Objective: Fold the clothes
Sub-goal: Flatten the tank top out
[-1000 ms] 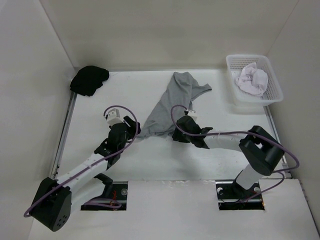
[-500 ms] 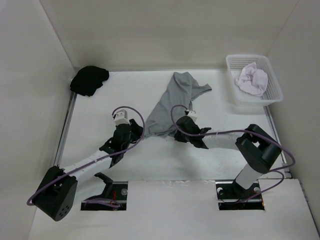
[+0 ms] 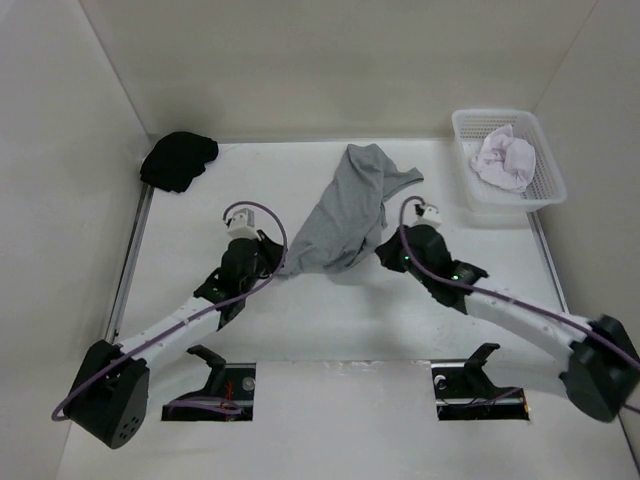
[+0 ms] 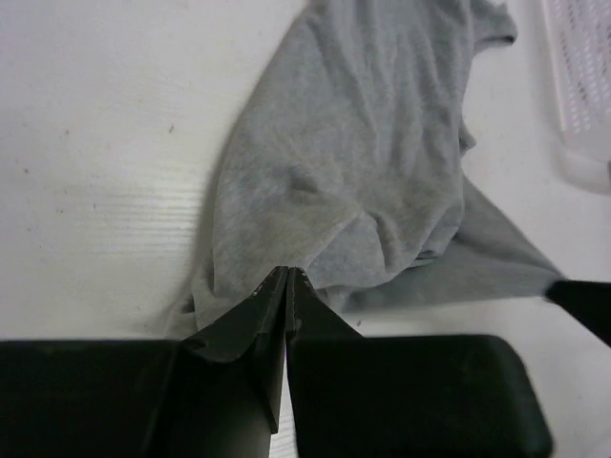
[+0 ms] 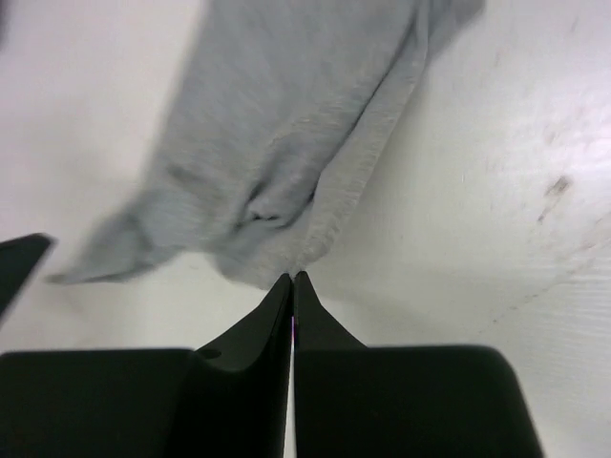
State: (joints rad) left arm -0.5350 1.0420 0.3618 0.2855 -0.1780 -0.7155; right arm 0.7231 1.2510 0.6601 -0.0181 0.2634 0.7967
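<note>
The clothes [image 3: 345, 215] are one plain grey knit garment, lying crumpled and stretched from the table's back middle toward the front. My left gripper [image 3: 278, 268] is shut on its lower left corner. In the left wrist view the black fingertips [image 4: 277, 286] meet on the grey hem [image 4: 315, 258]. My right gripper [image 3: 383, 250] is shut on the lower right edge. In the right wrist view its closed tips [image 5: 292, 277] pinch the ribbed hem [image 5: 315, 243]. The cloth between the two grips sags in folds.
A black cloth bundle [image 3: 180, 160] lies in the back left corner. A white plastic basket [image 3: 495, 215] holding a pale pinkish cloth [image 3: 505, 160] stands at the back right, its wall [image 4: 582, 114] visible in the left wrist view. White walls enclose the table.
Both grippers have closed on the garment's lower edge. The right arm has swung out to the right, drawing its corner along. The left gripper moved in to the left corner.
</note>
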